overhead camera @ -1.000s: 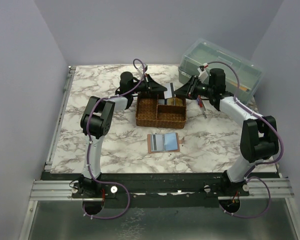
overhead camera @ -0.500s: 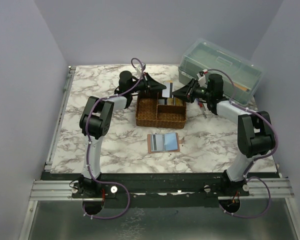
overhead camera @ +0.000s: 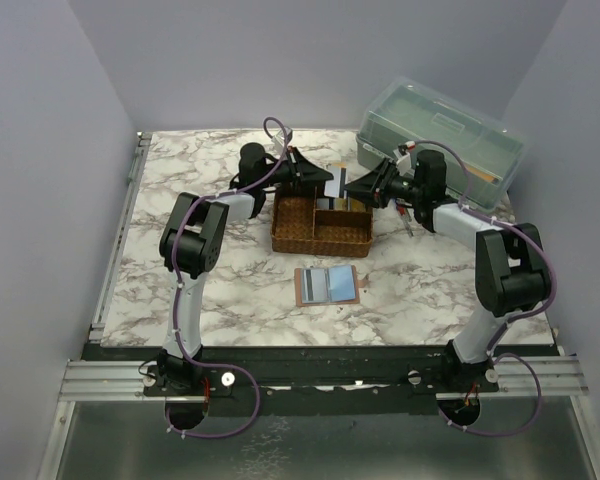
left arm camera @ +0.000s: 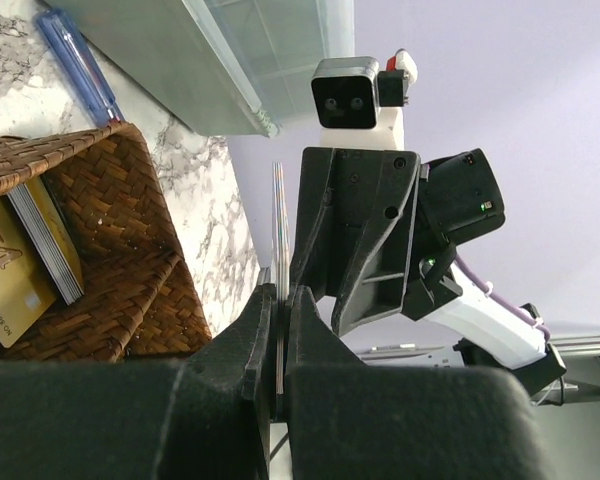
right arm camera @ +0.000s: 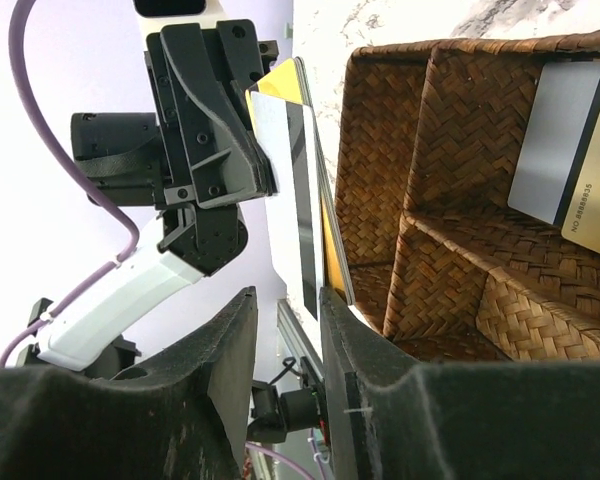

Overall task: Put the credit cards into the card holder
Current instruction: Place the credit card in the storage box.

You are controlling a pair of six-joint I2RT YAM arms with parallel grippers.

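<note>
My left gripper [overhead camera: 323, 181] [left arm camera: 279, 296] hangs over the woven tray's far edge, shut on a thin stack of credit cards [left arm camera: 278, 215] seen edge-on. From the right wrist, that stack [right arm camera: 285, 170] shows a white face with a dark stripe and a yellow card behind it. My right gripper [overhead camera: 353, 183] [right arm camera: 285, 325] faces the left one and is open. The stack's free end sits just outside its fingers [right arm camera: 348, 345], close to one and apart from the other. More credit cards [right arm camera: 570, 150] [left arm camera: 20, 265] lie in the tray. The card holder [overhead camera: 327, 285] lies open on the table, nearer the arms' bases.
The brown woven tray [overhead camera: 305, 240] [right arm camera: 450, 210] stands mid-table under both grippers. A translucent green box [overhead camera: 440, 125] sits at the back right. Pens [overhead camera: 406, 216] lie beside the right arm, and a blue pen [left arm camera: 80, 65] shows past the tray.
My right gripper has stayed by the cards held by the left gripper, and its jaws have widened a little. The left gripper has stayed put, still shut on the cards.
</note>
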